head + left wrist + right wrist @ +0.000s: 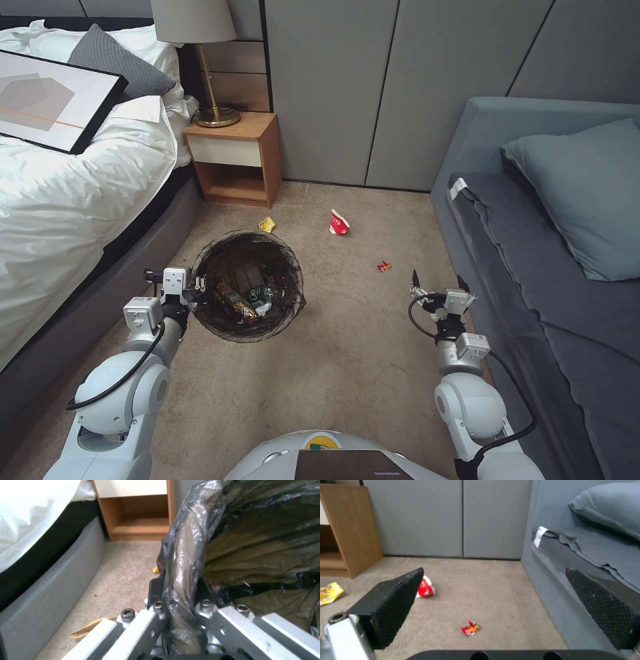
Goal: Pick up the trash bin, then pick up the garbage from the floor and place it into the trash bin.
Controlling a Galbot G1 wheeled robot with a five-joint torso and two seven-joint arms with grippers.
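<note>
The trash bin (250, 287), lined with a dark bag, hangs above the carpet with wrappers and a small bottle inside it. My left gripper (195, 285) is shut on its left rim; in the left wrist view the bag-covered rim (181, 580) runs between the fingers. Garbage lies on the floor (347, 347): a yellow wrapper (267, 225), a red-and-white wrapper (339, 223) and a small red wrapper (384, 267). My right gripper (437, 283) hovers open near the sofa, nearer to me than the small red wrapper (471, 628), with nothing between its fingers (396, 602).
A bed (73, 200) bounds the left, a grey sofa (553, 280) the right. A wooden nightstand (233, 157) with a lamp stands against the back wall. A brown paper piece (88, 630) lies by the bed base. Open carpet lies between bin and sofa.
</note>
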